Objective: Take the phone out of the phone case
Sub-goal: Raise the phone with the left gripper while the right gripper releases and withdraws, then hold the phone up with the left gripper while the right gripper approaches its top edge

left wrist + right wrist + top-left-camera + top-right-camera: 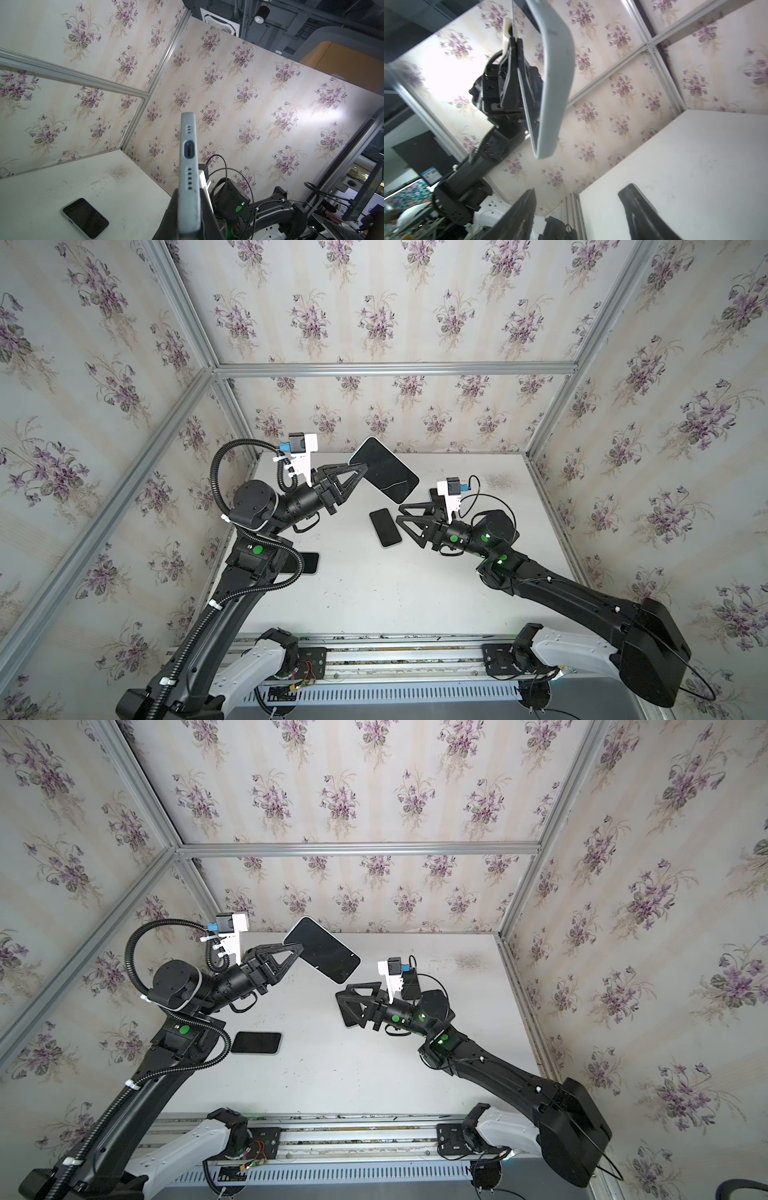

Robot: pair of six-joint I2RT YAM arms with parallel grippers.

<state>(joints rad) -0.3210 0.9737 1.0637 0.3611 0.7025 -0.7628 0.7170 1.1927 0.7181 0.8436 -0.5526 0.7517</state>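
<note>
Closest to me, well this side of the cased phone (384,476), a metal rail (399,655) runs along the front of the white desk (374,593). A dark phone (256,1043) lies flat on the desk beside the left arm (166,1052), nearer than the cased phone and off to its left. A second phone (385,526) lies flat just this side of the cased phone. Close by is the right tool (581,189), its jaws apart with nothing between them, lower than the cased phone and clear of it.

The left tool (362,469) is clamped on one edge of the cased phone and holds it up off the desk, tilted, screen upward. The phone sits inside its pale grey case, and the charging port (188,148) shows through a cutout. Behind it is flowered wallpaper (374,414).
</note>
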